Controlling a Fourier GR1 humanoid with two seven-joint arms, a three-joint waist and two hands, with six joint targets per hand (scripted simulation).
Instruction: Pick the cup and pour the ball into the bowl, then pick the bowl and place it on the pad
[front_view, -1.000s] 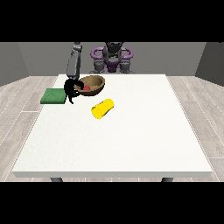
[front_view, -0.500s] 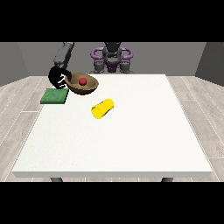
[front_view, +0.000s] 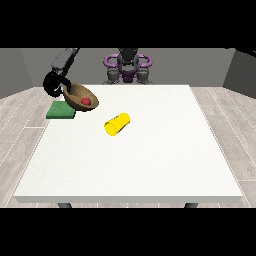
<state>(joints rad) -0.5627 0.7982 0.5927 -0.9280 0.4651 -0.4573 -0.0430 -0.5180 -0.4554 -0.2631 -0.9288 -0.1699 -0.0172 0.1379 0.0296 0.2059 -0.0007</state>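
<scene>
While the hand (front_view: 51, 84) at the view's left grips the bowl (front_view: 80, 97) by its left rim, bowl tilted, ball (front_view: 86, 101) inside, the pad (front_view: 61, 110) lies just below-left of it, upper left of frame. Arm slants down from above. Cup (front_view: 117, 124) on its side mid-worktop (front_view: 150, 160), released. Other hand just showing at the top right edge.

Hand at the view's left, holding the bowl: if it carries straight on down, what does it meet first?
Most likely the green pad. The hand grips the brown bowl, with the red ball inside, just above the pad's far edge. The tilted bowl would probably touch first, though depth is hard to judge from this view.
</scene>
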